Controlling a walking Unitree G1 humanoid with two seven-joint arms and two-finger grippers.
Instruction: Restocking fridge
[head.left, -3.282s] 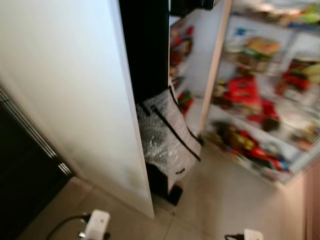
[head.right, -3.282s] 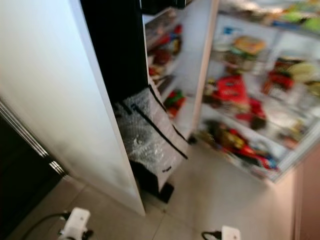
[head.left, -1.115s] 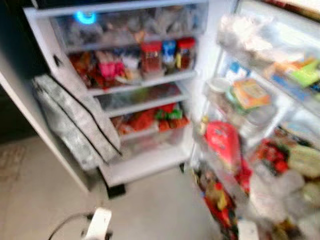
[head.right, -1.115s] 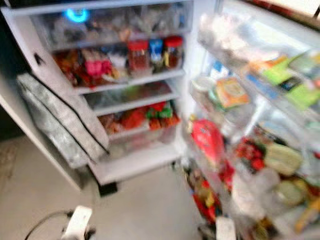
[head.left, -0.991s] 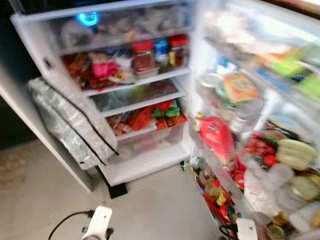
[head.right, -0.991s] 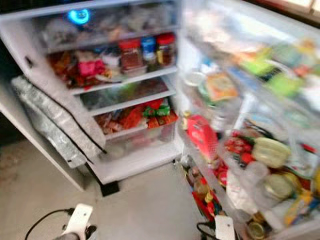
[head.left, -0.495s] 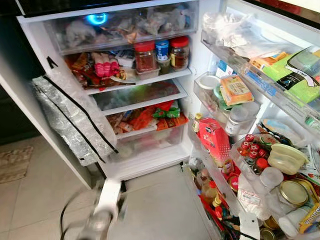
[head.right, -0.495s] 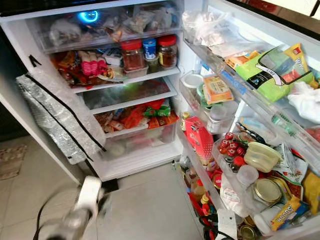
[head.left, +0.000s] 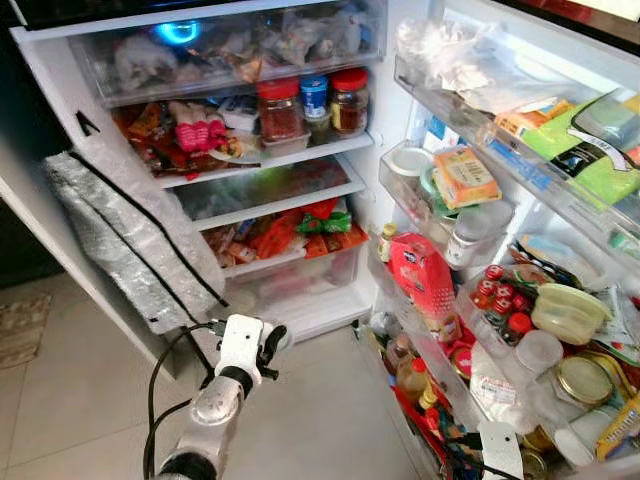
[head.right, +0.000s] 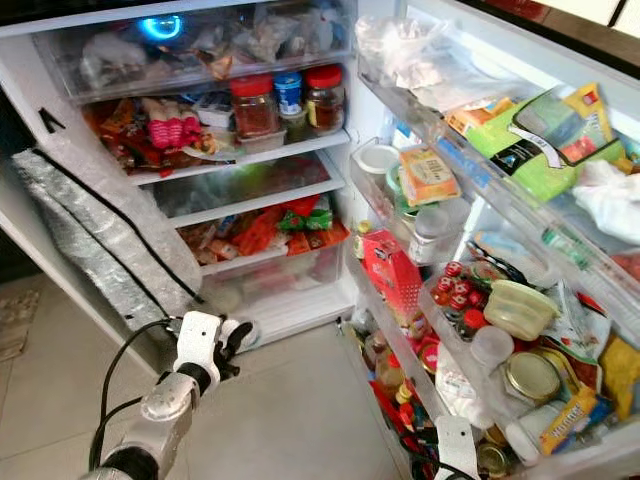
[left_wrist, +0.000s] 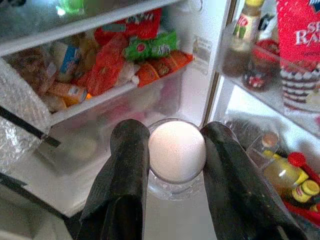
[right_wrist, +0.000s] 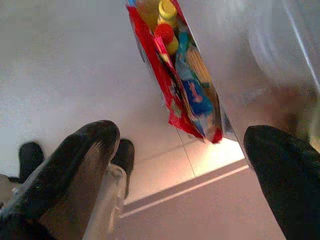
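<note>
The fridge (head.left: 400, 120) stands open before me, its shelves and door racks packed with food. My left gripper (head.left: 268, 340) is raised low in front of the bottom drawer (head.left: 300, 275). In the left wrist view it (left_wrist: 177, 155) is shut on a small clear jar with a round white top (left_wrist: 177, 150), one black finger on each side. My right gripper (right_wrist: 185, 165) hangs low by the door's bottom rack, fingers (right_wrist: 85, 160) wide apart with nothing between them. Its white wrist (head.left: 500, 448) shows at the lower right.
A silver bubble-foil bag (head.left: 130, 240) hangs against the fridge's left wall. Jars (head.left: 282, 110) stand on the upper shelf. A red carton (head.left: 425, 280), bottles (head.left: 415, 380) and tubs (head.left: 565, 315) crowd the door racks on the right. Pale tiled floor (head.left: 310, 420) lies below.
The camera has swung from the fridge's side to face its open inside. My left arm has risen from low down to the bottom drawer, holding the jar.
</note>
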